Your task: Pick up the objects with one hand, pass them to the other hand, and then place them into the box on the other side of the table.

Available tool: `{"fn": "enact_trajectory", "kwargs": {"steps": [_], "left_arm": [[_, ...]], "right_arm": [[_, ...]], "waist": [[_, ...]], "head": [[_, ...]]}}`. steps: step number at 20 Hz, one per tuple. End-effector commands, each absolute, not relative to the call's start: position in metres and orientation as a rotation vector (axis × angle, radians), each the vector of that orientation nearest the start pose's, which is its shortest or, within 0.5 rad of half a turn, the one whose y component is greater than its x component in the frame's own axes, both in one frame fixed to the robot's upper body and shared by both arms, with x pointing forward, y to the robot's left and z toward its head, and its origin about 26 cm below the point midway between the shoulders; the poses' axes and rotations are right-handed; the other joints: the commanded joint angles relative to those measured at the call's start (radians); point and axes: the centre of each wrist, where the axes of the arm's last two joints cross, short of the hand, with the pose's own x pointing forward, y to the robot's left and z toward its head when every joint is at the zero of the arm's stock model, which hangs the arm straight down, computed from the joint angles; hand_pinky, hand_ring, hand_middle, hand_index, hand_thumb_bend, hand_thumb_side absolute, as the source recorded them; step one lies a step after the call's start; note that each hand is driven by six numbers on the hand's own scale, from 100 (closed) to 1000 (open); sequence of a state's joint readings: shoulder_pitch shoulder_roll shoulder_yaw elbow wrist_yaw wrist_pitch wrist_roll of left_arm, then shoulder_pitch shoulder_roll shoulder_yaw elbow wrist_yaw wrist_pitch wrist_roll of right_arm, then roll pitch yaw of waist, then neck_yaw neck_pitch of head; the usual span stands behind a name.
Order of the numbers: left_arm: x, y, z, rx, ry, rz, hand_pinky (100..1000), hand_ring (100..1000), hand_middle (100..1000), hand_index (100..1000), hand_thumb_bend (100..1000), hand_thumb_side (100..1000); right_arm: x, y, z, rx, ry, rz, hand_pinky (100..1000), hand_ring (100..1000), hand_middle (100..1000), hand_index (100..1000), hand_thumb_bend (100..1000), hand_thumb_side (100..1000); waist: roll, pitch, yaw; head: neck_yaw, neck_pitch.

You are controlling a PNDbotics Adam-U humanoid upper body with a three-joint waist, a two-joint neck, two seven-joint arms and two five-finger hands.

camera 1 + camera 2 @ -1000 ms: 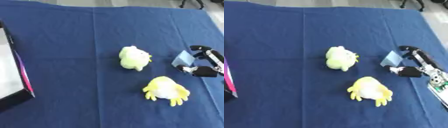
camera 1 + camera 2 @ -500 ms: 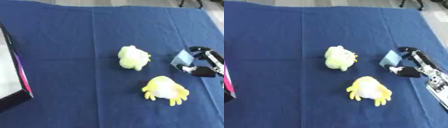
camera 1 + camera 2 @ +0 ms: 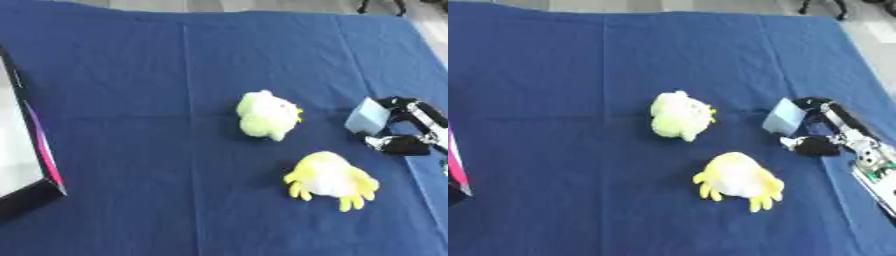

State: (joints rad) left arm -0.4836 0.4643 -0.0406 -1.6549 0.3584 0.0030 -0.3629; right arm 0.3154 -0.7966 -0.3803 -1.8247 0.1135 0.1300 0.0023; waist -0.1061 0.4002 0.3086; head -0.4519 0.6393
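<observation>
Right hand (image 3: pixel 826 131) open at pale blue block (image 3: pixel 783 116), right of the green plush (image 3: pixel 680 115); yellow plush (image 3: pixel 738 179) just below it. Risk: block slips from fingertip pinch at handover. Box (image 3: pixel 26 165) far left.

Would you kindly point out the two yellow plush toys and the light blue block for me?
Far plush toy (image 3: pixel 266 114), left eye view, on its body's middle.
Near plush toy (image 3: pixel 329 176), left eye view, on its rounded back.
Light blue block (image 3: pixel 783 116), right eye view, on its visible face.
</observation>
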Motion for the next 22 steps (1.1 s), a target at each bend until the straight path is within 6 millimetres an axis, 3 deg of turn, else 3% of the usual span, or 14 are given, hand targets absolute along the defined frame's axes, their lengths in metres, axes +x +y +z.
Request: {"fn": "enact_trajectory", "kwargs": {"steps": [1, 4, 10, 22], "left_arm": [[0.363, 0.288, 0.202, -0.280, -2.024, -0.675, 1000, 762, 743, 738, 103, 881], [0.363, 0.288, 0.201, -0.280, -2.020, -0.673, 1000, 762, 743, 738, 105, 883], [0.362, 0.289, 0.198, -0.280, -2.008, -0.673, 1000, 762, 744, 737, 107, 883], [0.360, 0.292, 0.190, -0.280, -1.976, -0.663, 1000, 761, 744, 736, 110, 877]], "right_arm": [[0.198, -0.481, 0.155, -0.993, -1.350, 0.524, 806, 760, 710, 782, 426, 166], [0.199, -0.480, 0.155, -0.983, -1.369, 0.507, 803, 749, 683, 756, 386, 100], [0.199, -0.477, 0.156, -0.955, -1.422, 0.480, 800, 738, 670, 684, 315, 104], [0.196, -0.470, 0.165, -0.885, -1.493, 0.458, 786, 716, 661, 632, 306, 100]], "waist": [[0.015, 0.000, -0.002], [0.015, -0.002, -0.002], [0.012, -0.012, -0.005], [0.003, -0.051, -0.013]], "head": [[-0.002, -0.001], [-0.002, 0.002], [0.002, 0.011], [0.007, 0.034]]}}
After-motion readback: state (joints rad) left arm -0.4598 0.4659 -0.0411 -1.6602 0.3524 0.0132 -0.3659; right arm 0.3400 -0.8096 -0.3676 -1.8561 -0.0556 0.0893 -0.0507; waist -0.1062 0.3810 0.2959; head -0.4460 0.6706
